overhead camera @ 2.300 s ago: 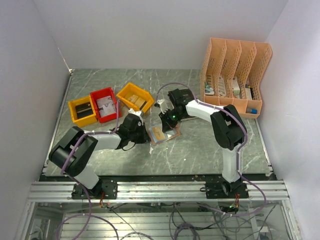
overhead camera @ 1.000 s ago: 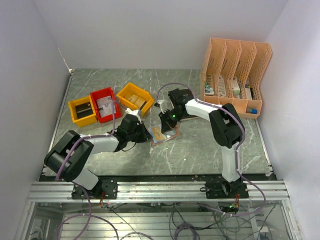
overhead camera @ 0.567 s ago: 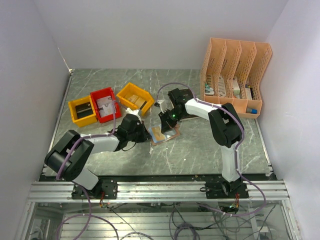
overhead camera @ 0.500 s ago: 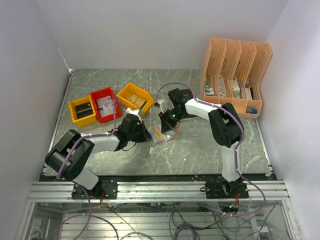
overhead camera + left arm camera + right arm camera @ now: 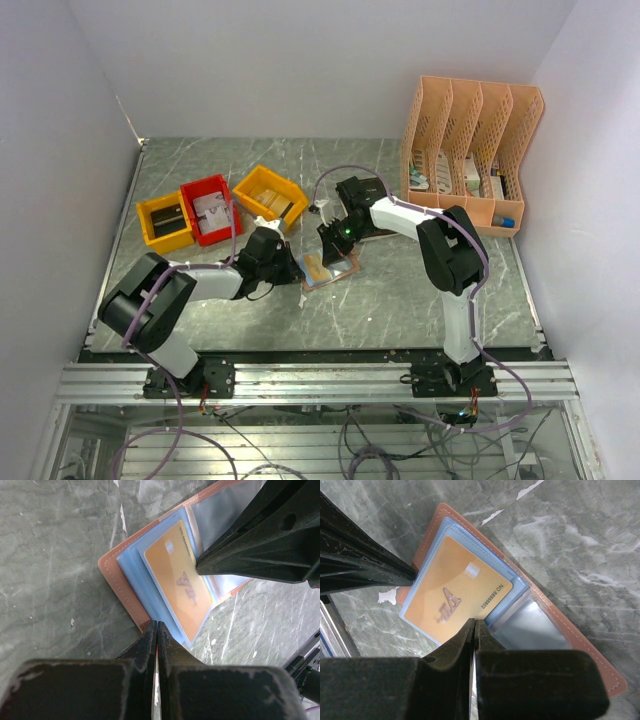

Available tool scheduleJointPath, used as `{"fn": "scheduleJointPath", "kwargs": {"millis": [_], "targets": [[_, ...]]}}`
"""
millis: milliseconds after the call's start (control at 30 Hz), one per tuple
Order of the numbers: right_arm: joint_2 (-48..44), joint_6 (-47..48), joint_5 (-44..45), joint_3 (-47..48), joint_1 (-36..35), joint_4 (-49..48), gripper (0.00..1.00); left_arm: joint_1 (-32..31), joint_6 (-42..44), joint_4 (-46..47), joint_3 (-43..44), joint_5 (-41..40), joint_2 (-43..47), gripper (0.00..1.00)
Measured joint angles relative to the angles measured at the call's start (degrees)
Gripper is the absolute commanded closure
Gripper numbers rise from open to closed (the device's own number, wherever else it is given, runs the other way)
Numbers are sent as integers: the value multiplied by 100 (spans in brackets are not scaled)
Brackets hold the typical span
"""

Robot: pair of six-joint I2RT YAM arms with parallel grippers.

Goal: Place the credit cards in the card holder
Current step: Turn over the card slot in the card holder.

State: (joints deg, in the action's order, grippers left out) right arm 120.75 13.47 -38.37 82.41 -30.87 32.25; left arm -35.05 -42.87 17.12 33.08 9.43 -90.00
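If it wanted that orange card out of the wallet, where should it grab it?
Probably the card at its chip end, coming in along its length. It lies flat, so only an edge can be pinched, and the left gripper and right gripper crowd its long sides.

- card holder (image 5: 116, 582): left edge next to the left pincer (image 5: 156, 630);
- orange-gold card (image 5: 180, 577): lettering blurred in the left wrist view;
- right pincer (image 5: 474, 630): at that card's right edge;
- file rack (image 5: 470, 120): contents too small to tell
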Motion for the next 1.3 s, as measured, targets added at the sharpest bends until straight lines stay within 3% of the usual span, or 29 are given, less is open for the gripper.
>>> {"fn": "scheduleJointPath", "kwargs": {"millis": [833, 1067, 1300], "targets": [[0, 0, -2, 0, 0, 2, 98, -4, 68, -181, 68, -70, 122, 92], [0, 2, -4, 0, 0, 4, 98, -7, 33, -181, 24, -190, 975, 84], [0, 0, -4, 2, 0, 7, 98, -7, -289, 131, 7, -37, 564, 76]]}}
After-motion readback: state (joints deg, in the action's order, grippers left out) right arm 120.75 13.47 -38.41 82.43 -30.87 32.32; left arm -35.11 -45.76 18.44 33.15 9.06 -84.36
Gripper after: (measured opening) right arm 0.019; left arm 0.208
